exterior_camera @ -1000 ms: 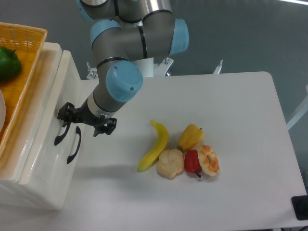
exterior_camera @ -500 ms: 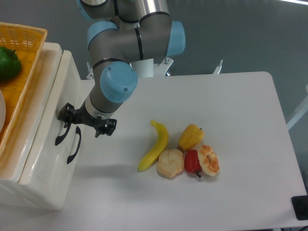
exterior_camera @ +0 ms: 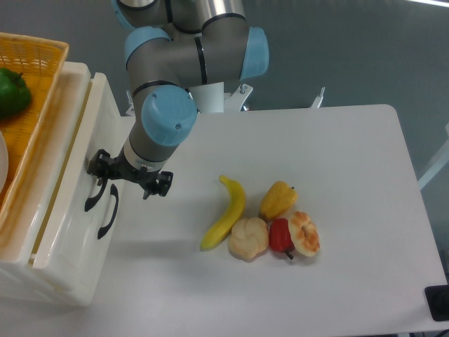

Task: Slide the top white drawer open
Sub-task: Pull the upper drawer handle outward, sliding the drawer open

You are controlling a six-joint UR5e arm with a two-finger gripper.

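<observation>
Right, the claw [exterior_camera: 105, 177] grips the black handle [exterior_camera: 92, 197] of the top white drawer [exterior_camera: 66, 186], just left of it.

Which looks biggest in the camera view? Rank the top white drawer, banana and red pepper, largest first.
1. top white drawer
2. banana
3. red pepper
The gaps are clear, so nearness to the camera does not change the order.

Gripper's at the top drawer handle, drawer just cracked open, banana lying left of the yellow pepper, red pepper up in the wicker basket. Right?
Not quite: the camera view shows a green pepper in the wicker basket. The red pepper lies on the table. The gripper at the top white drawer handle and the banana left of the yellow pepper are right.
</observation>
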